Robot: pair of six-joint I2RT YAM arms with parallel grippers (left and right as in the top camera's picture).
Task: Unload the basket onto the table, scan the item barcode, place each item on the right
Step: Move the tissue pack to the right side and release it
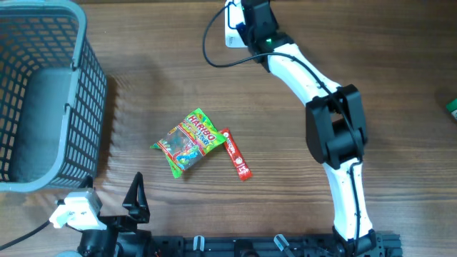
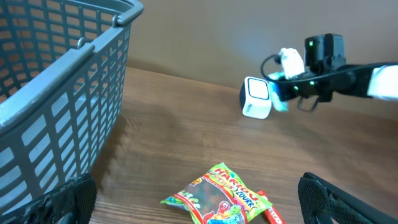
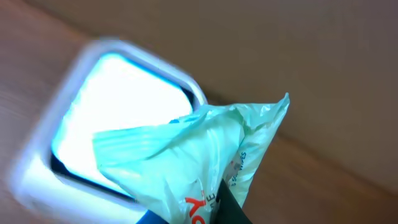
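My right gripper (image 1: 241, 25) is at the far edge of the table, shut on a pale green-and-white packet (image 3: 186, 155). It holds the packet right in front of the lit window of the white scanner (image 3: 118, 93), and the packet covers part of that window. In the left wrist view the scanner (image 2: 256, 98) stands on the table with the packet (image 2: 290, 61) just beside it. My left gripper (image 2: 199, 211) is open and raised at the front left (image 1: 114, 207), with nothing between its fingers.
A Haribo bag (image 1: 189, 140) and a red stick pack (image 1: 235, 153) lie mid-table, ahead of the left gripper. A grey basket (image 1: 93, 107) fills the left side. A black cable runs along the right arm. A green item (image 1: 451, 106) shows at the right edge.
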